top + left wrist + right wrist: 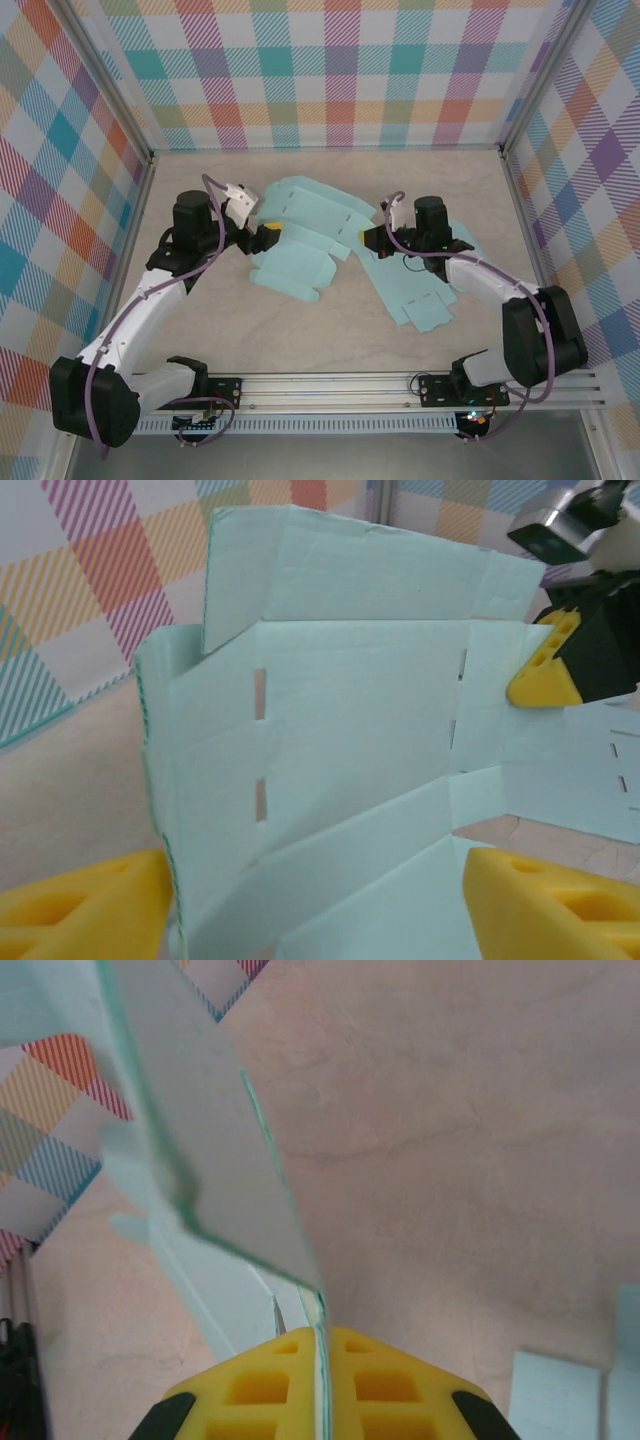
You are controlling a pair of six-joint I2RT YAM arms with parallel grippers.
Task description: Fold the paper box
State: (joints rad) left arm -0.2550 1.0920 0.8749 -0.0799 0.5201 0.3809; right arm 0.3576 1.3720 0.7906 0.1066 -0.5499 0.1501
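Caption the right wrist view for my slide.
Right fingers pinch the paper box by one thin edge, above the tabletop.

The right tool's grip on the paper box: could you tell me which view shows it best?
The right wrist view: close up, the right tool clamps the paper box edge-on between yellow fingers. The top external view shows it small near the sheet's middle; the left wrist view catches one yellow fingertip.

Top camera looks down on the table (300, 330); both wrist cameras crowd its paper box (310, 215).
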